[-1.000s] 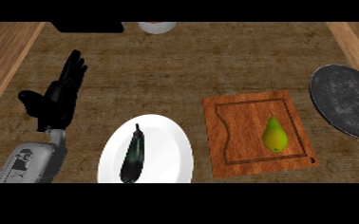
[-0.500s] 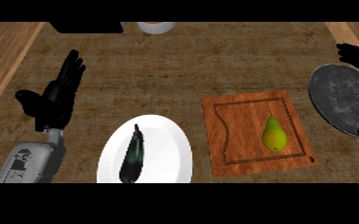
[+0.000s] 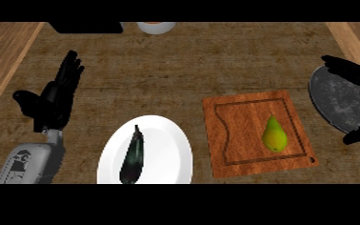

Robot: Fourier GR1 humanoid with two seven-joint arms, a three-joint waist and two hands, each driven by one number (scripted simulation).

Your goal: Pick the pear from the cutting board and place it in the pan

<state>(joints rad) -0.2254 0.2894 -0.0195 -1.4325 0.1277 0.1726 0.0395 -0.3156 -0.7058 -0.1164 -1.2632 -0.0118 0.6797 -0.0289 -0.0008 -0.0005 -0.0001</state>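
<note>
Pear [image 3: 274,134] lies on the cutting board [image 3: 239,138], right of the board's centre, stem end pointing up-view, untouched. Board sits on the tabletop [image 3: 197,62], lower right of middle.

Pan [image 3: 336,100] is at the right edge, cut off by the frame, just beside the board's upper right corner. It looks dark grey and nothing shows in it.

Right hand [image 3: 342,67] shows only as black shapes at the right edge, over the pan's upper rim, with another dark bit [image 3: 351,137] lower down past the pan. Cannot tell how its fingers are set. It is well apart from the pear.

Left hand [image 3: 51,97] is at the left, fingers straight and up, thumb out to the side, holding nothing, resting.

White plate [image 3: 165,145] sits left of the board, near it, with a dark eggplant [image 3: 132,155] lying lengthwise on it.

A white bowl [image 3: 156,27] and a black object [image 3: 84,27] are at the top edge, both cut off.

No readable writing or labels anywhere. The left forearm has dark marks that are too small to read.
</note>
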